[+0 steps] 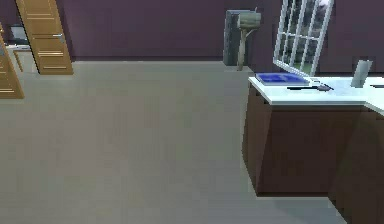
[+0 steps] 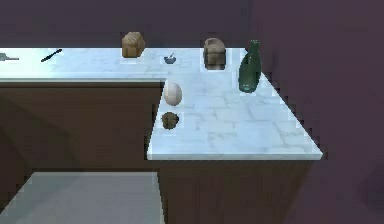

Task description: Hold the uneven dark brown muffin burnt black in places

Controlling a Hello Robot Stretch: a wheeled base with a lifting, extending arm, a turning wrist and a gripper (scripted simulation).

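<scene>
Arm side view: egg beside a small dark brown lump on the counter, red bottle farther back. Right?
Not quite: the arm side view shows the bottle dark green, not red. The egg and dark brown lump are as stated.

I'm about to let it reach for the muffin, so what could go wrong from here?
The muffin sits near the edge of the counter, so a nudge might knock it to the floor. The pale egg lies close beside it and could be bumped, set rolling, or grabbed instead.
</scene>
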